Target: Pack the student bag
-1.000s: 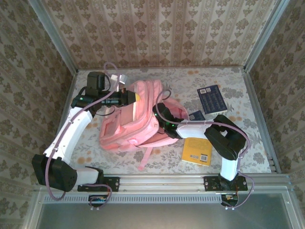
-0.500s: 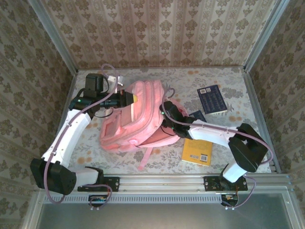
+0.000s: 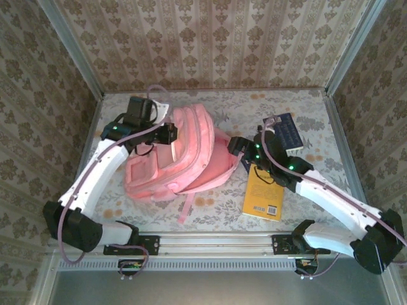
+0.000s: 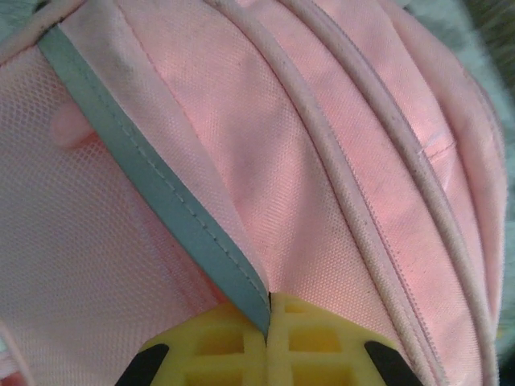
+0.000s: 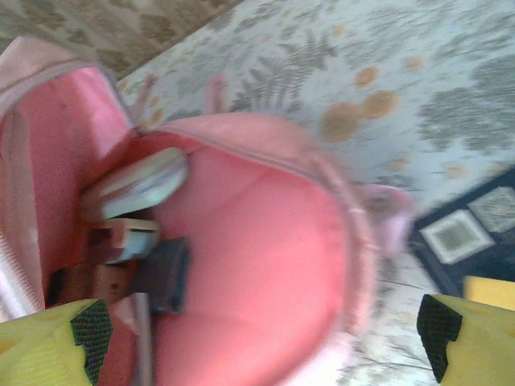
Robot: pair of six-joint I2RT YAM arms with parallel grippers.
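The student bag (image 3: 181,155), a large pink backpack, lies left of centre on the table with its mouth facing right. My left gripper (image 3: 170,134) is at its upper left and is shut on a grey-trimmed fabric edge (image 4: 153,181) of the bag, pinched between the yellow fingers (image 4: 322,338). My right gripper (image 3: 236,147) hovers just right of the bag's mouth, open and holding nothing. Its wrist view looks into the pink lining (image 5: 257,265), where a pale rounded item (image 5: 137,186) and a dark flat item (image 5: 163,275) lie inside.
A yellow book (image 3: 263,196) lies on the table near the front, right of the bag. A dark blue book (image 3: 285,131) lies farther back, partly under my right arm. Patterned walls and metal rails close in the table on three sides.
My right arm has drawn back out of the bag's mouth toward the right, with its jaws wide. The left gripper has moved slightly left, still gripping, and the bag has shifted.
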